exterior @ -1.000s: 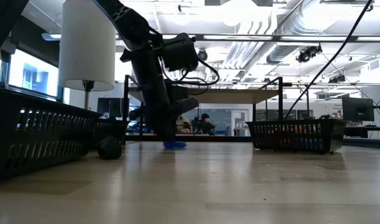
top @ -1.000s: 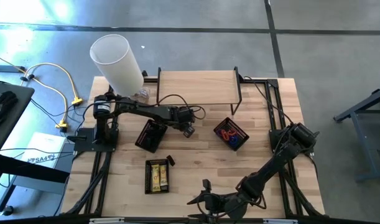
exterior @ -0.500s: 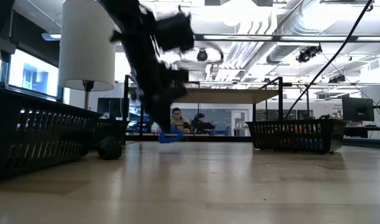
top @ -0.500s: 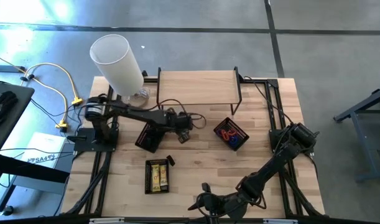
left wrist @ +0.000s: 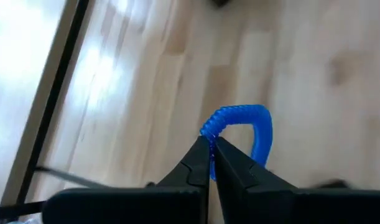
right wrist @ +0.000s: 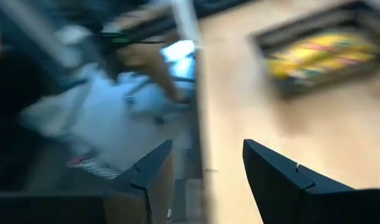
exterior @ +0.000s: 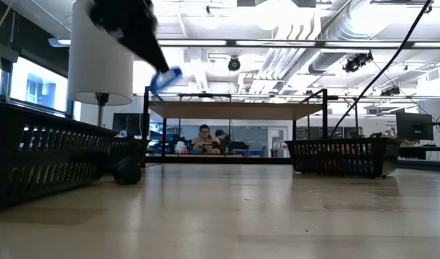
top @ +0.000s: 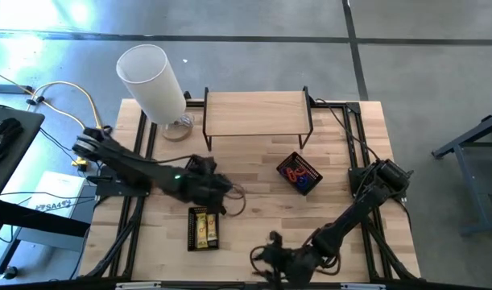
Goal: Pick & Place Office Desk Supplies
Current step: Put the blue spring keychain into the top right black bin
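left pincer (left wrist: 211, 163) was closed on a blue band (left wrist: 242, 130), held up off the worktop (top: 262, 201), in the high view just above the tray (top: 203, 228) of yellow packets (top: 204, 226). right pincer (right wrist: 205, 162) was open and empty at the worktop's near edge, that tray showing ahead of it. another tray (top: 299, 173) with red and blue bands sat right of centre, below the wooden shelf (top: 256, 113).

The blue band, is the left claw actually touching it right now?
Touching. The left wrist view shows the left claw shut, with the blue band pinched between its tips and looping out beyond them. The low view shows the band lifted off the table.
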`<state>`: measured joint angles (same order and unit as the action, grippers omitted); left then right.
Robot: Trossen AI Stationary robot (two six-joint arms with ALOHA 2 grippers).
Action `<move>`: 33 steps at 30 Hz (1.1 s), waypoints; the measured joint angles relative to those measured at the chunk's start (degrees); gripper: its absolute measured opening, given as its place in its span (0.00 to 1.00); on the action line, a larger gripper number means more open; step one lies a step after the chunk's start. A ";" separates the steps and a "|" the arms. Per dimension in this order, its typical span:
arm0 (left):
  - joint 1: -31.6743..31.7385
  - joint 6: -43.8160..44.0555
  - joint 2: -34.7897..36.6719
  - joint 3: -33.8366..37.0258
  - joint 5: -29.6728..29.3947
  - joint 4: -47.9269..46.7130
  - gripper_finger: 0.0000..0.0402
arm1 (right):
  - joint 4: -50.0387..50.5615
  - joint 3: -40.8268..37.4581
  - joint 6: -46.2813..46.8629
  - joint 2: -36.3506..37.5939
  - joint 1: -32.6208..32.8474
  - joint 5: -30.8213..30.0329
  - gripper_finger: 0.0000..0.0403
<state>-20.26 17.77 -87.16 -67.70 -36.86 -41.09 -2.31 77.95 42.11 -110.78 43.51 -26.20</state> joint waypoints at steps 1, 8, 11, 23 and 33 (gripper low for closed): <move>-1.14 0.31 1.45 0.00 0.02 -0.02 0.01 | 2.45 0.00 1.62 0.00 0.00 -2.51 0.44; -7.44 4.58 6.87 0.00 -5.52 4.67 0.01 | 18.57 0.00 15.31 -0.02 -1.78 -18.69 0.44; -9.78 5.06 6.38 0.07 -8.97 7.63 0.01 | 16.62 0.00 14.84 -0.02 -3.62 -20.55 0.44; -15.28 4.75 3.40 0.11 -16.06 11.18 0.01 | 8.66 0.00 0.42 -0.02 -12.25 -17.09 0.44; -14.75 3.68 2.69 0.11 -16.79 11.38 0.01 | -1.42 0.00 -9.38 -0.02 -18.11 -5.66 0.44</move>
<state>-35.00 21.45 -84.47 -67.59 -53.65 -29.71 -3.73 77.95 32.73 -110.80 25.40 -31.85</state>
